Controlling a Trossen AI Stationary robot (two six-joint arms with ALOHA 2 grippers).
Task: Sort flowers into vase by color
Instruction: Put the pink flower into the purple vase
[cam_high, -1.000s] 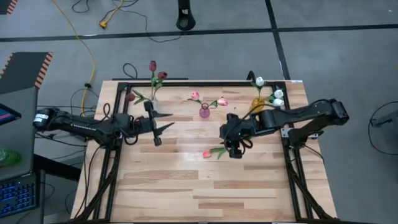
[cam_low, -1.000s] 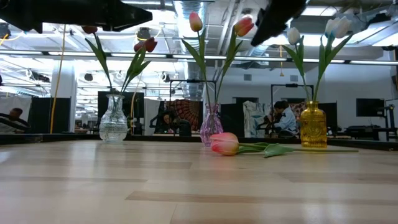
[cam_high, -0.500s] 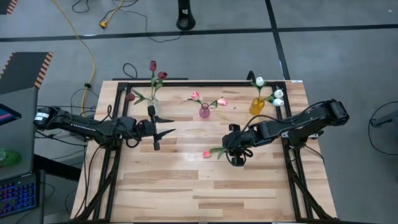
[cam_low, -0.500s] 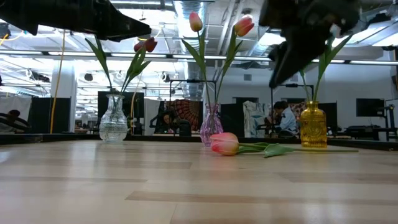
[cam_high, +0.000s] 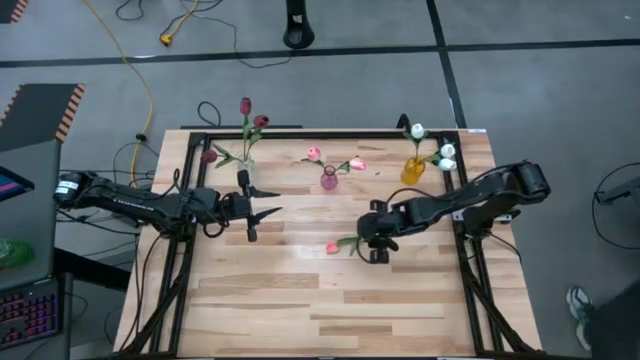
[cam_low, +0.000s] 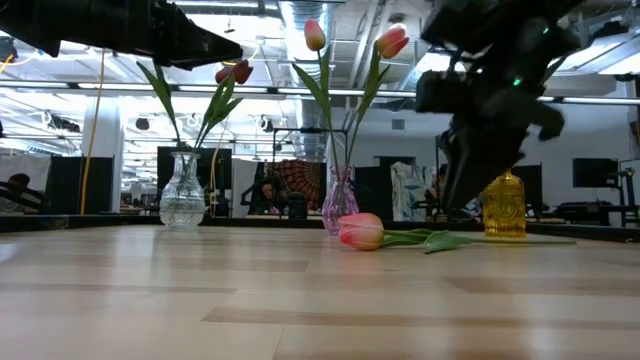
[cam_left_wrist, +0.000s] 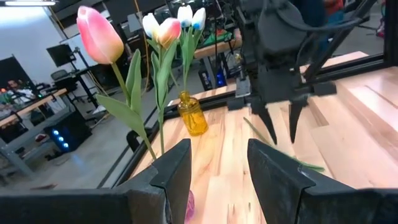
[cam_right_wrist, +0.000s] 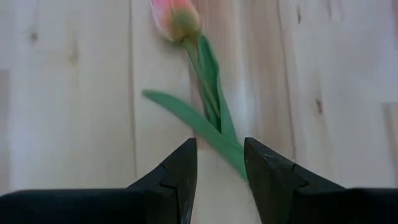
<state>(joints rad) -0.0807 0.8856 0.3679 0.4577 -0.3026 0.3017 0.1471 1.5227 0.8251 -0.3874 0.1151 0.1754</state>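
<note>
Right tool (cam_high: 372, 247) lowered over pink tulip (cam_high: 333, 247).

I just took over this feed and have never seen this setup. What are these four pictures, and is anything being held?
Two dark robot arms work at a wooden table. One picture looks straight down, one looks level across the tabletop, and two come from wrist cameras. Three vases stand at the back: a clear vase with dark red tulips, a pink vase with pink tulips, a yellow vase with white ones. One pink tulip lies loose. The right hand hangs open over its stem; the left hand waits open. Nothing is held.
</note>
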